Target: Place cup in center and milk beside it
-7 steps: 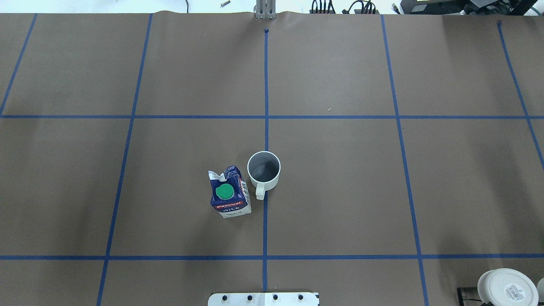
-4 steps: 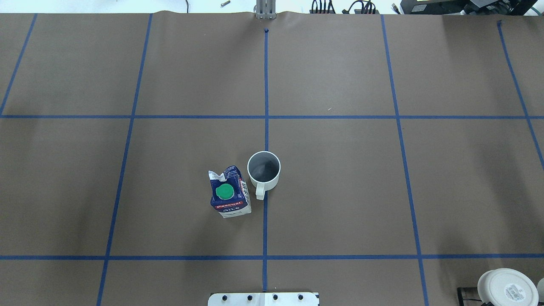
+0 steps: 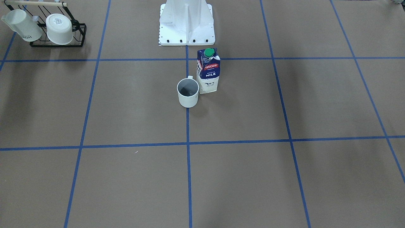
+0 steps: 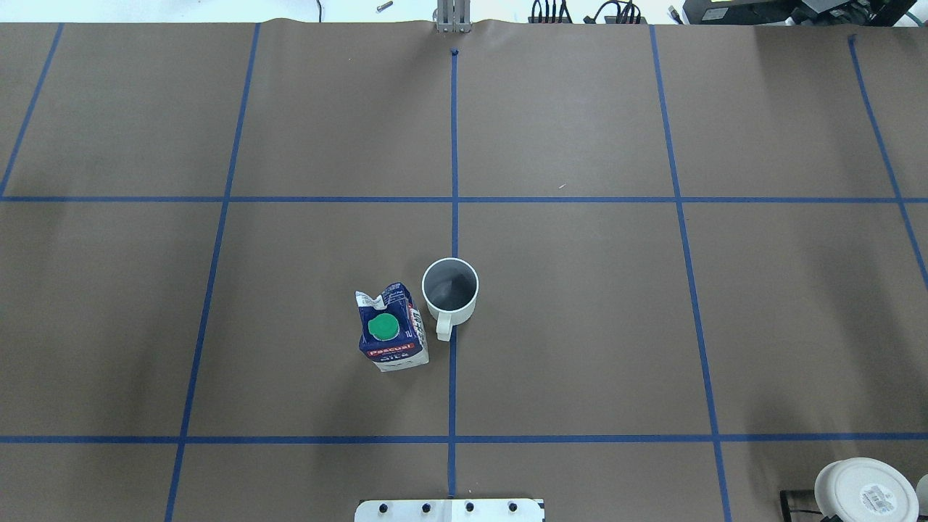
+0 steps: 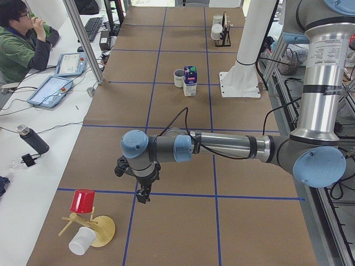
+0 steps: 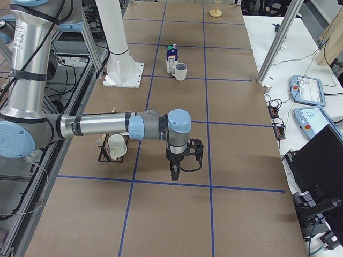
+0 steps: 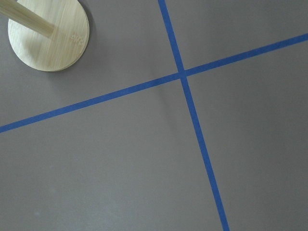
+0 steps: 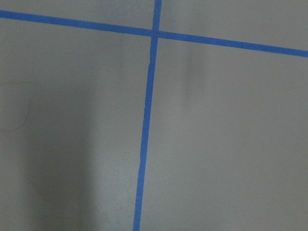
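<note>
The left pincer (image 5: 143, 195) hangs at the end of the near arm in the left side view, pointing down over the brown table (image 4: 580, 326). It is far from the cup (image 4: 450, 291), out at the table's end on the robot's left. It holds nothing I can see, and its fingers are spread. Under its wrist camera a blue tape cross (image 7: 182, 74) and the round foot of a wooden stand (image 7: 49, 36) show. That stand carries a red cup (image 5: 83, 200) and a white cup (image 5: 82, 241).

The right pincer (image 6: 174, 174) hangs the same way, pointing down, far from the cup at the other end of the table. I cannot tell if it is spread or pressed together. A black rack (image 3: 57, 42) with two white cups is near it, well apart from the cup.

The cup stands upright on the blue middle line (image 4: 453, 145), its mouth up and its inside dark grey. Its small handle points toward the white robot base (image 3: 186, 23). The milk (image 4: 392, 330) stands upright just beside the cup, on the cup's side toward the robot's left arm and a bit closer to the base than the cup is. Its green cap (image 4: 383, 328) is on top. I cannot tell whether milk and cup touch.
</note>
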